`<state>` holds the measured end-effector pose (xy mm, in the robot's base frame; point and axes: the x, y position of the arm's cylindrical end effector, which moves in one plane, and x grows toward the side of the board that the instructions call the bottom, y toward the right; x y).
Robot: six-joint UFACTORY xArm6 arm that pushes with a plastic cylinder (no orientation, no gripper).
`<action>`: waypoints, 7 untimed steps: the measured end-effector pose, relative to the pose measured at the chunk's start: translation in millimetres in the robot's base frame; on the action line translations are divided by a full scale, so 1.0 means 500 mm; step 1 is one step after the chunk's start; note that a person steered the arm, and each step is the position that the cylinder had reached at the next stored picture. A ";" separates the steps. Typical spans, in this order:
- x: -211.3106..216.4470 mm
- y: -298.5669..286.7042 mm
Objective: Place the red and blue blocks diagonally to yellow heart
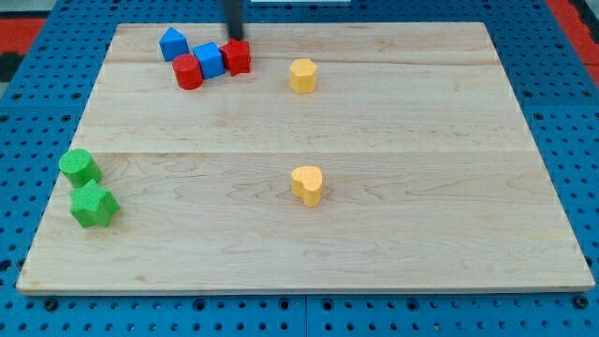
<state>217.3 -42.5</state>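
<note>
Green star block (94,205) nearest, far left of yellow heart (307,183) — red (188,71) and blue (209,60) cluster up-left of heart (rod tip (236,36) just above, gripping nothing).

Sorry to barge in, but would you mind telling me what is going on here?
My tip sits at the view's top, just above the red blocks and blue blocks, which are clustered at the board's top left. They are to go diagonal to the yellow heart, which stands alone lower down near the middle. Nothing is beside the heart yet.
</note>
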 end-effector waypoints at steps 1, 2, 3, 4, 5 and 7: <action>0.075 0.057; 0.085 -0.047; 0.083 -0.194; 0.115 -0.164; 0.234 -0.177; 0.246 -0.319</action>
<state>340.4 -202.2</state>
